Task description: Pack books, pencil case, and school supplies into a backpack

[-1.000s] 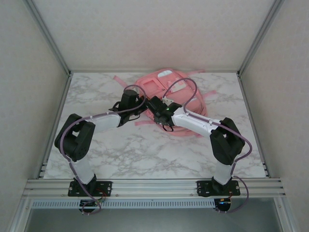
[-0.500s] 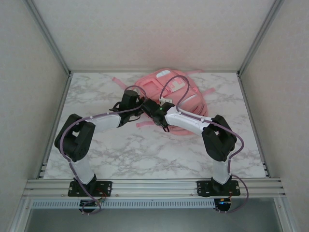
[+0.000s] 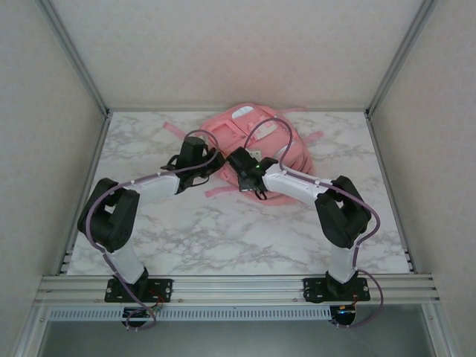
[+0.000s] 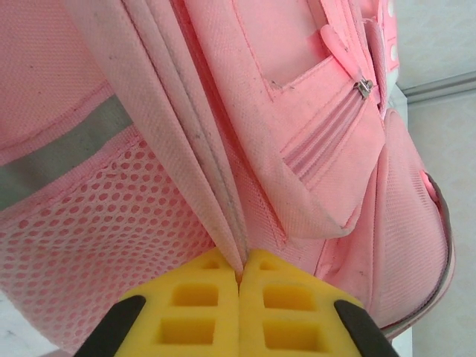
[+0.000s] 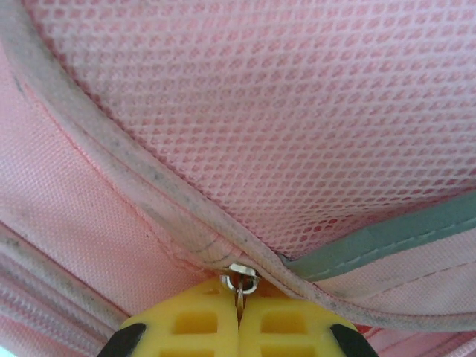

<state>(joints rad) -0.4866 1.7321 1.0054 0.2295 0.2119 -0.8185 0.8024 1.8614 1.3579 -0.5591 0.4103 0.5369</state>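
One backpack is laid at the far middle of the bench, its seam pinched in the closed left hand and its zip pull nipped by the closed right hand, and the pull is judged likely to be lost if dragged askew.

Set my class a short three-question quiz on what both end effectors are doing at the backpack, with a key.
1. True or false: the right end effector pinches a metal zipper pull on the backpack.
2. The left end effector is shut on: A) a book, B) a fold of backpack fabric, C) nothing.
3. Fill in: the backpack's colour is ____.
Key: 1 true; 2 B; 3 pink.
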